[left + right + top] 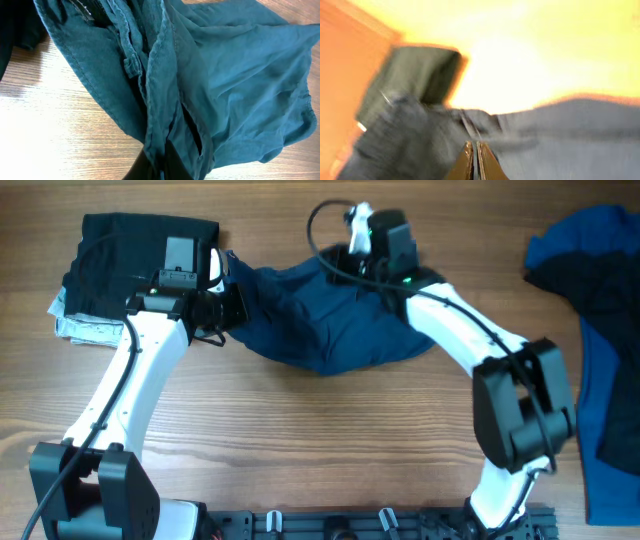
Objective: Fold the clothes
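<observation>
Dark navy trousers (320,320) hang bunched between my two grippers over the middle of the wooden table. My left gripper (228,302) is shut on their left end. In the left wrist view its dark fingers (162,167) pinch a fold of the fabric (225,75), with seams and a belt loop showing. My right gripper (365,265) holds the upper right edge. The right wrist view is blurred; its fingers (474,160) are closed with only a thin gap, on the trousers (570,140).
A folded stack sits at the back left, a black garment (130,245) on top of a pale patterned one (80,328). A royal blue garment (605,410) with a black one (600,280) over it lies at the right edge.
</observation>
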